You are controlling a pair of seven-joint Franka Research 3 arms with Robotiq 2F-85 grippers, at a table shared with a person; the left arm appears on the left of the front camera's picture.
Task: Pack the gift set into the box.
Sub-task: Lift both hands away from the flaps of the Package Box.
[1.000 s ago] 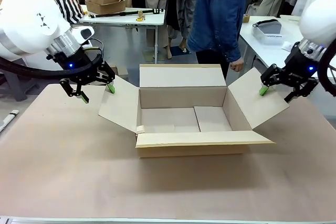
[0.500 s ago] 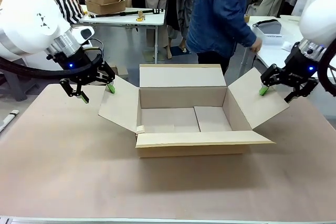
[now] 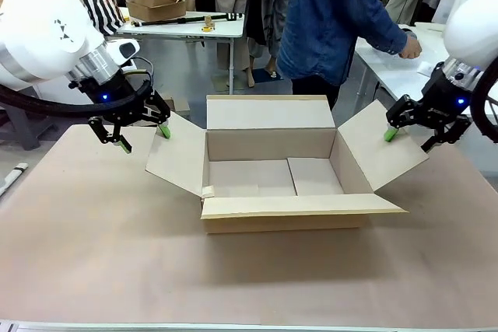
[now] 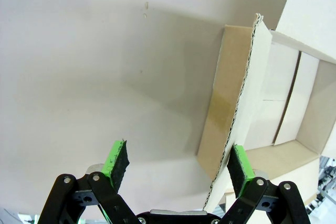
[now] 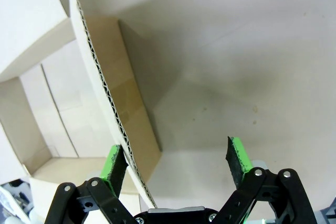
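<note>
The box (image 3: 272, 144) lies open between the grippers, four flaps out, floor bare, so packing has not begun; at its left flap the left gripper (image 3: 144, 139) stays spread astride the edge, the right gripper (image 3: 408, 140) likewise at its right flap; the person's hand (image 3: 410, 46) has left the box's far right corner for the side table (image 3: 385, 71) beyond, likely fetching the set.

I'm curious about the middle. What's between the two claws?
The open box, in the front view. It fills the stretch from the left claw to the right claw.
</note>
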